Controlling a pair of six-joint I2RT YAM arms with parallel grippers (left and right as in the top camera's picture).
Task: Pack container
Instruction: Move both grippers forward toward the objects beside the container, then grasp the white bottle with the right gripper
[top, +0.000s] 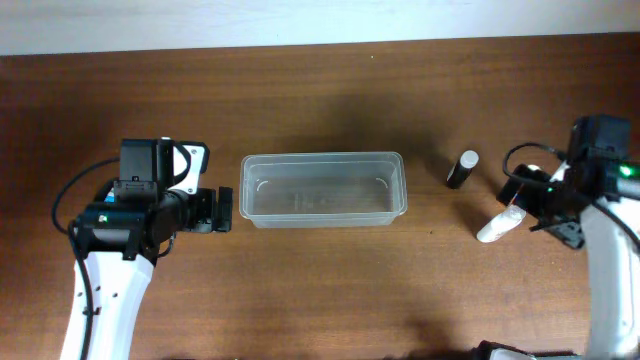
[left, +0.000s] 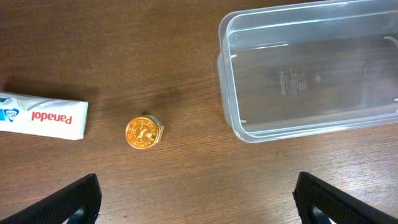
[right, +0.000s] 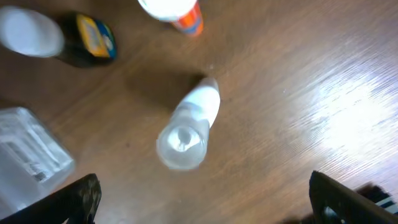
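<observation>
The container (top: 322, 190) stands empty and upright on the bench (top: 320, 90), mid-way between the two arms, with none of the small items packed yet.

Just beside the container's left end, the left fingers (top: 226, 209) are spread wide and nothing is held in them. Being empty and light, the container is likely to be shoved or turned if that end is touched in a sweep, and later drops would then miss the opening.

A little further from that same end, in the left wrist view, a small gold-topped item (left: 144, 132) and, beyond it, a Panadol box (left: 41, 116) are seen. The gold item is low and small, so it could be squeezed out sideways by an off-centre grip. The box lies flat and may only be scraped along the wood.

On the container's opposite side, a dark bottle (top: 461, 170) stands upright, and further out a white bottle (top: 497, 227) stands upright too. The right fingers (top: 527, 205) are held wide open above the white bottle, with nothing gripped. A standing bottle can be tipped over by a touch on one side only, and the dark bottle may be toppled by a wide finger in passing.

A clash over the container is also risked if both arms are brought there together.
</observation>
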